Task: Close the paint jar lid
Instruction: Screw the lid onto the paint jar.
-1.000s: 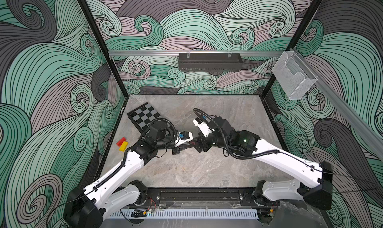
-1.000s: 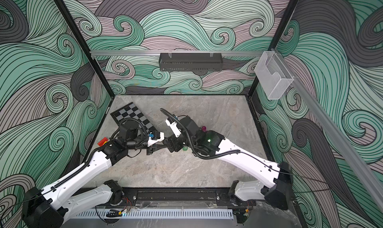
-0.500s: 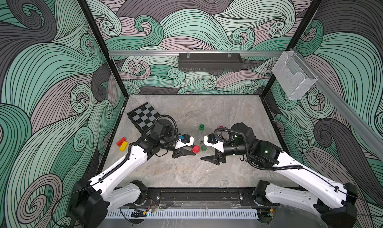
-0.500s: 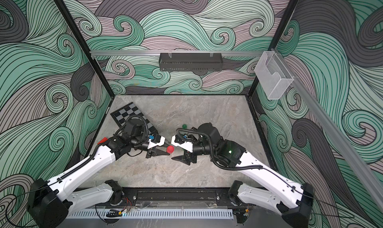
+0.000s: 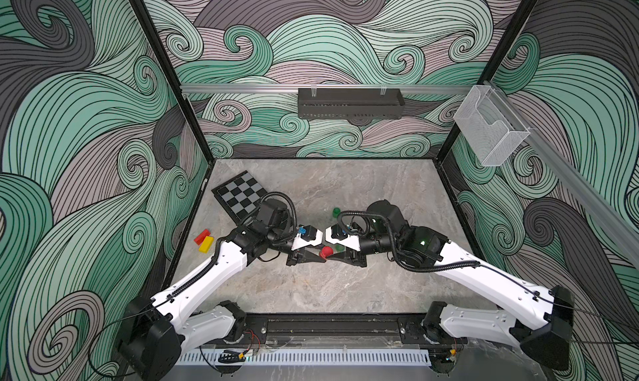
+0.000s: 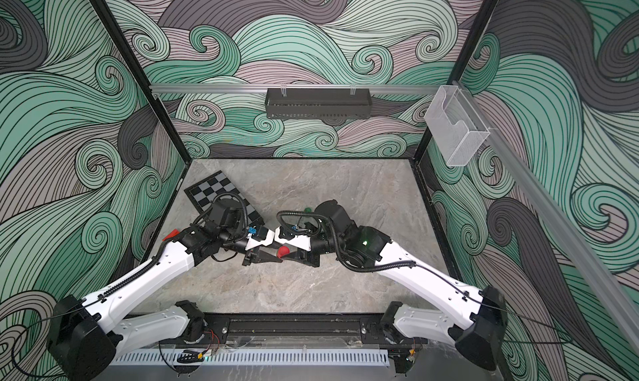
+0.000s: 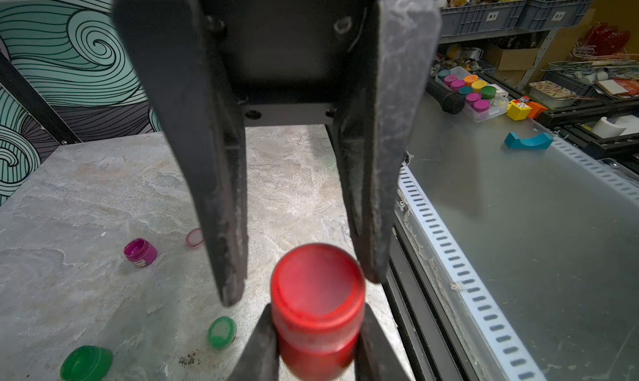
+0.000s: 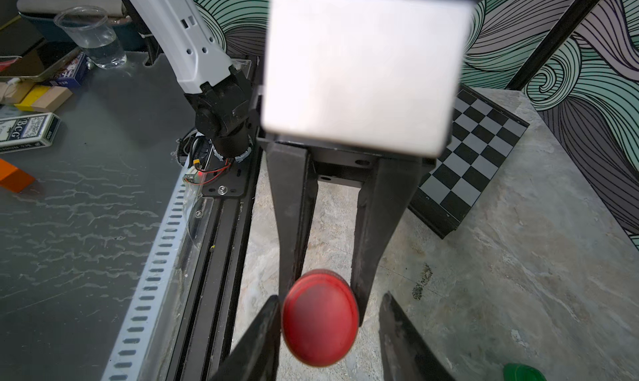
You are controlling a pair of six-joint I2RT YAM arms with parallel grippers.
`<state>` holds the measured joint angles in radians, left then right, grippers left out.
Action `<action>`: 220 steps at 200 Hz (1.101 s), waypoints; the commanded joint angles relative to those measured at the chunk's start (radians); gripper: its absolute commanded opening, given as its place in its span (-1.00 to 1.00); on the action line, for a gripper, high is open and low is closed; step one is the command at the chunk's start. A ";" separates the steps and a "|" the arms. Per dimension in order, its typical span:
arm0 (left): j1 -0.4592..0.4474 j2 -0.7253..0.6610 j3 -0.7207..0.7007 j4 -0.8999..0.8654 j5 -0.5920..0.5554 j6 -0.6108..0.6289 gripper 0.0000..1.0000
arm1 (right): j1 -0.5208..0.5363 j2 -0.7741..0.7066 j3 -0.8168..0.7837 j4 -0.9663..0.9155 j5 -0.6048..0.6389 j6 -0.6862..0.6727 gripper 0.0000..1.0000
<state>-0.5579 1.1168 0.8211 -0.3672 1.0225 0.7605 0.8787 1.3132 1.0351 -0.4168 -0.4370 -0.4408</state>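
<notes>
A small red paint jar (image 7: 318,341) with its red lid (image 8: 320,318) on top sits between the two grippers at the table's middle in both top views (image 5: 326,252) (image 6: 283,252). My left gripper (image 7: 317,308) is shut on the jar's body, one finger on each side. My right gripper (image 8: 330,296) faces it from the opposite side and stands open around the lid. One of its fingers (image 8: 259,341) touches the lid's edge. The other finger (image 8: 401,341) stands a clear gap away.
A green jar (image 7: 86,363), a green lid (image 7: 222,332), a magenta jar (image 7: 140,253) and a pink lid (image 7: 194,238) lie on the marble table behind the grippers. A checkerboard (image 5: 242,197) lies at the back left, with red and yellow blocks (image 5: 204,241) by the left wall.
My right arm pulled back to the right, then came in facing the left gripper. Its jaws have narrowed around the red lid. The left gripper has kept hold of the jar.
</notes>
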 commanded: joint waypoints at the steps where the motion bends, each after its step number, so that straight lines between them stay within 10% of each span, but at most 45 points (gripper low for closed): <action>1: -0.004 -0.007 0.039 -0.022 0.034 0.041 -0.69 | 0.000 0.023 0.026 0.018 -0.011 -0.030 -0.19; 108: -0.004 -0.006 0.039 -0.019 0.019 0.041 -0.69 | 0.004 0.043 0.023 -0.006 -0.013 -0.031 -0.20; 184: -0.004 -0.024 0.031 0.025 -0.057 0.022 -0.70 | 0.030 0.079 0.020 0.053 0.109 0.112 -0.98; 220: -0.004 -0.056 0.003 0.098 -0.137 -0.013 -0.71 | 0.064 0.108 0.033 0.118 0.283 0.314 -1.00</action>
<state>-0.5545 1.1046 0.8185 -0.3748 0.8925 0.7570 0.9154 1.3685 1.0359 -0.3981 -0.3088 -0.2832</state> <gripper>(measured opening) 0.314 0.335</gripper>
